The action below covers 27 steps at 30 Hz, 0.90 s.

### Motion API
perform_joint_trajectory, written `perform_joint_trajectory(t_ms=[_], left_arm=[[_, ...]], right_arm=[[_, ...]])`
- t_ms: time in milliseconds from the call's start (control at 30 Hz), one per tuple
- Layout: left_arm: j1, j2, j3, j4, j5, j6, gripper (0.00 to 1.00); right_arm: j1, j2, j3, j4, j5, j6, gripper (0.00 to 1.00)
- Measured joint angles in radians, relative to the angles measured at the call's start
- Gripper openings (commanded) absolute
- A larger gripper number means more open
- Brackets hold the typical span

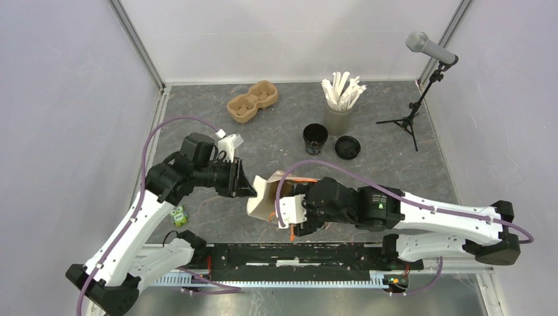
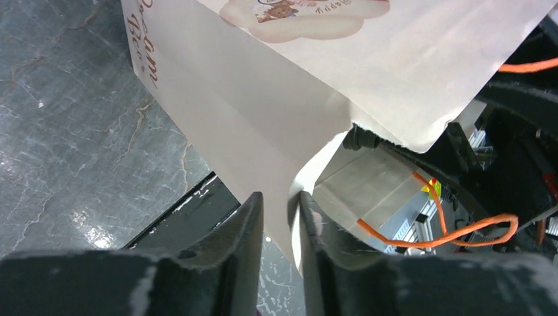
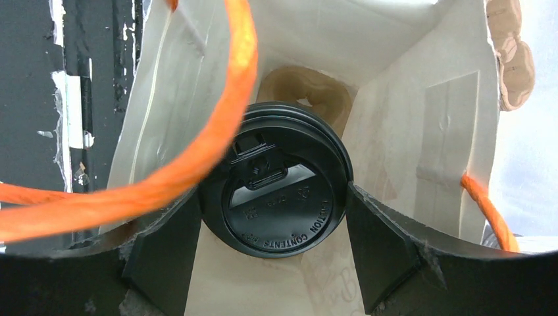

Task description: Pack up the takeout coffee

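Observation:
A white paper bag [image 1: 262, 197] with orange handles stands open between the arms. My left gripper [image 1: 252, 191] is closing on the bag's rim, and the paper passes between its fingers in the left wrist view [image 2: 281, 197]. My right gripper [image 1: 284, 212] reaches into the bag's mouth. In the right wrist view it [image 3: 273, 192] is shut on the takeout coffee [image 3: 276, 187], a black cup with a round black lid, one finger touching each side of the lid. The cup is inside the bag [image 3: 428, 118]. A brown pulp shape [image 3: 309, 89] shows below it.
A brown pulp two-cup carrier [image 1: 252, 102] lies at the back. A grey cup of white sticks [image 1: 339, 112], an open black cup [image 1: 315, 138] and a loose black lid [image 1: 347, 147] stand at the back right. A microphone stand [image 1: 413, 115] is at far right, a green toy [image 1: 178, 214] near left.

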Motion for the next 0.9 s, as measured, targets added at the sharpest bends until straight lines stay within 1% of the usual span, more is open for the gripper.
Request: perform_joint_trajectory(t_ms=[100,200,333,500,600,667,733,767,867,900], left_arm=[[-0.009,-0.035,-0.036,0.019,0.013,-0.005,0.20],[-0.013,-0.053,-0.044,0.050,0.016,-0.013,0.19],[-0.013,-0.056,-0.045,0.124,0.013,-0.021,0.26],[-0.013,-0.027,-0.046,0.244,0.011,-0.031,0.31],[-0.013,-0.004,-0.045,0.295,0.011,-0.037,0.38],[-0.013,-0.002,-0.045,0.307,0.009,-0.041,0.38],[-0.013,-0.005,-0.043,0.311,0.003,-0.045,0.29],[-0.013,-0.008,-0.043,0.311,0.000,-0.045,0.22],[-0.013,-0.024,-0.043,0.308,-0.009,-0.045,0.05],[-0.013,-0.029,-0.043,0.307,-0.011,-0.045,0.03]], right_arm=[[0.003,-0.004,-0.008,0.004,0.018,0.000,0.61],[0.003,-0.002,-0.008,0.008,0.044,-0.005,0.62],[0.003,0.021,-0.007,0.015,0.097,-0.034,0.62],[0.003,0.075,-0.007,0.040,0.143,-0.090,0.62],[0.003,0.104,0.003,0.047,0.155,-0.115,0.62],[0.003,0.119,0.013,0.055,0.155,-0.125,0.62],[0.003,0.123,0.015,0.069,0.155,-0.135,0.62],[0.003,0.123,0.015,0.072,0.156,-0.142,0.62],[0.002,0.124,0.015,0.086,0.163,-0.169,0.63],[-0.002,0.126,0.015,0.091,0.165,-0.184,0.62]])
